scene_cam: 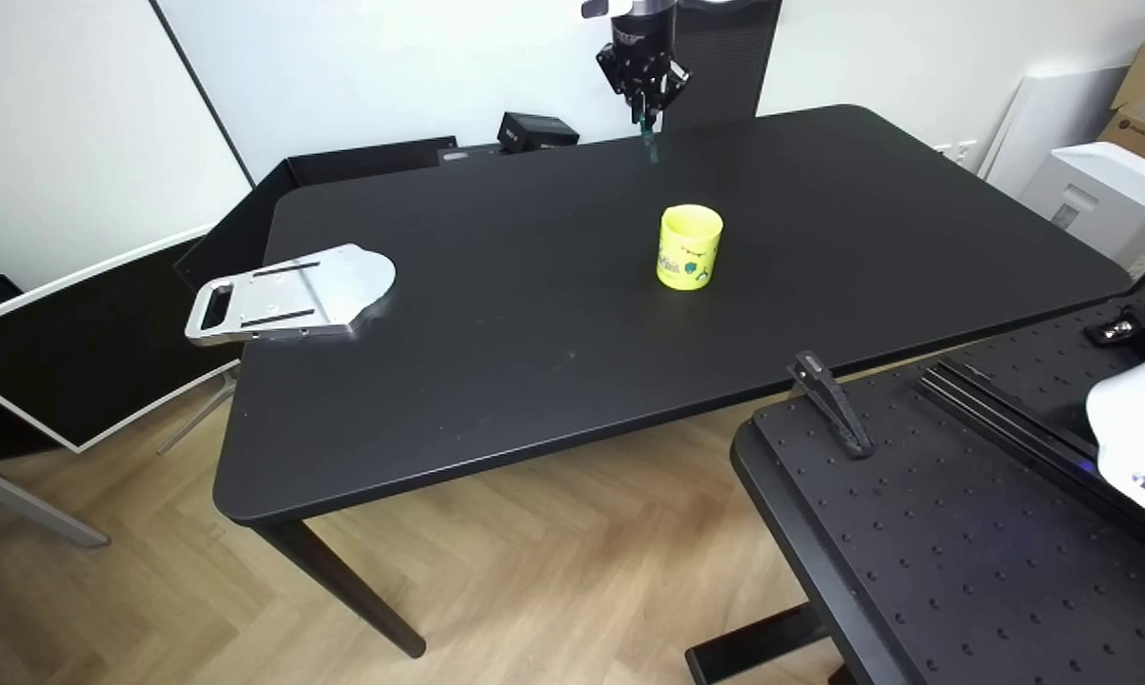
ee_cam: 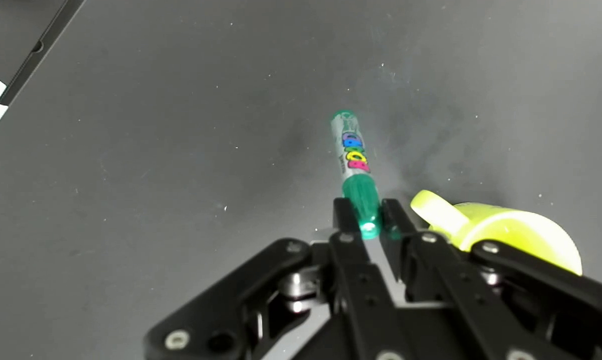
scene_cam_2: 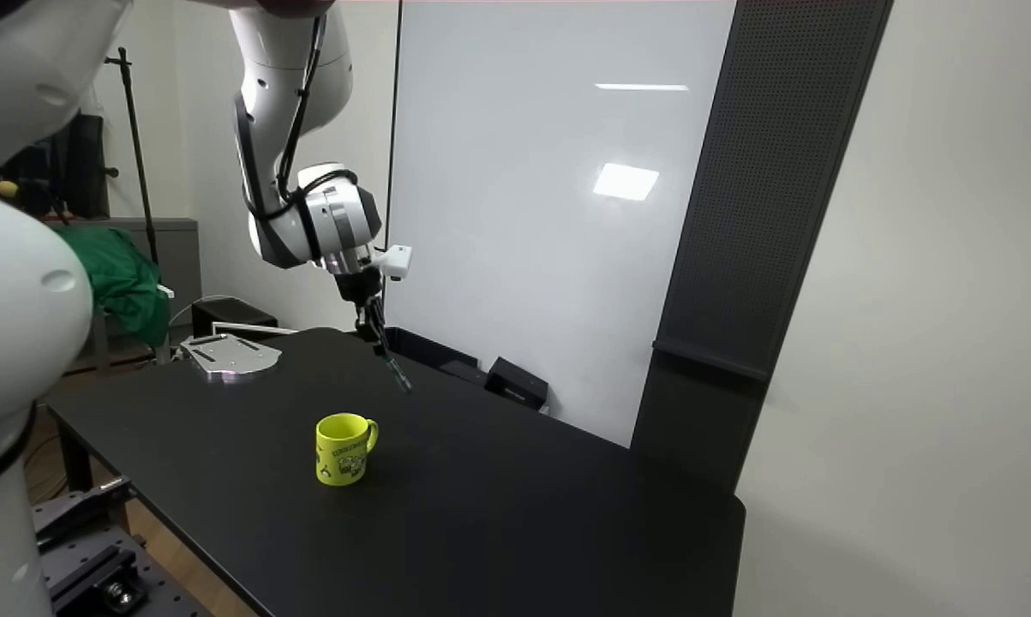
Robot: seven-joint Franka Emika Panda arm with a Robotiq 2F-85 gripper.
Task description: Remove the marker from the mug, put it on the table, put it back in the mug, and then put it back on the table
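The yellow-green mug (scene_cam: 688,249) stands upright on the black table (scene_cam: 458,362); in an exterior view (scene_cam_2: 341,450) its handle points right. In the wrist view the mug (ee_cam: 521,232) lies to the right of the fingers, partly hidden by them. My gripper (ee_cam: 371,217) is shut on the green cap of the marker (ee_cam: 353,150), whose body is pale with coloured letters. In both exterior views the gripper (scene_cam: 644,107) (scene_cam_2: 380,344) is beyond the mug, outside it. The marker (scene_cam_2: 399,374) slants downward from the fingers over the table; whether its end touches the tabletop I cannot tell.
A silver-white flat plate (scene_cam: 296,290) lies at one table end, partly over the edge. A black perforated board (scene_cam: 934,533) with a clamp (scene_cam: 831,404) adjoins the table's near side. A black box (scene_cam_2: 517,383) stands behind the far edge, before a whiteboard (scene_cam_2: 549,214).
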